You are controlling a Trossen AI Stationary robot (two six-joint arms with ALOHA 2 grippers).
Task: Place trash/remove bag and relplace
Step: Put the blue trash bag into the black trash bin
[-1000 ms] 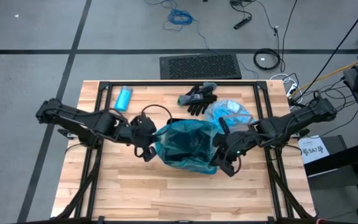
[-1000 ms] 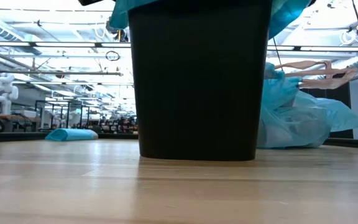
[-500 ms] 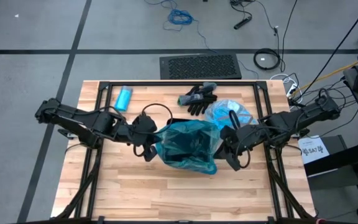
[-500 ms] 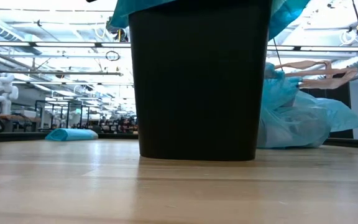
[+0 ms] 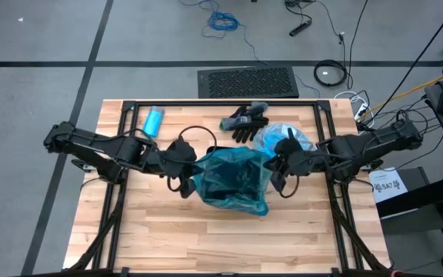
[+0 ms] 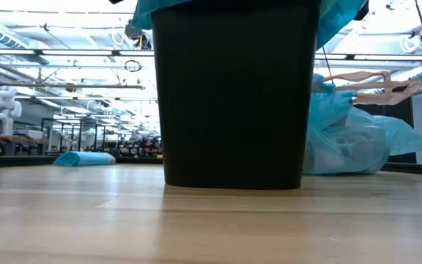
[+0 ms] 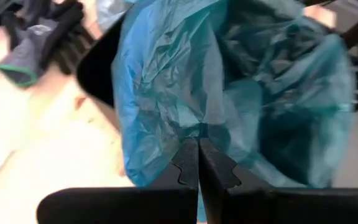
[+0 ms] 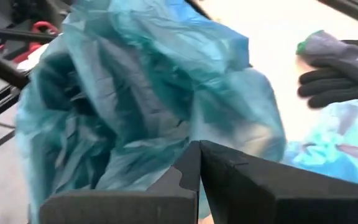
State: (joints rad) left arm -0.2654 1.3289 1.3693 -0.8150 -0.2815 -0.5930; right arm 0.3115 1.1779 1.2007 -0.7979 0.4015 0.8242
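Teal liner (image 5: 231, 178) already drapes the black bin (image 6: 233, 95) mid-desk, a filled bag (image 5: 283, 138) lying behind. Left gripper (image 5: 184, 174) and right gripper (image 5: 278, 171), both pinched together on the liner's rim, have yet to seat it.

The right gripper (image 5: 281, 166) has drawn back up along the bin's right rim, seemingly pulling the blue bag (image 5: 233, 178) edge.

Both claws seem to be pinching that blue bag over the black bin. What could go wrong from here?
The left gripper and right gripper each pinch only a small fold of the thin blue bag, so it might slip or tear. Pulling could tip the black bin. The filled bag lies close behind.
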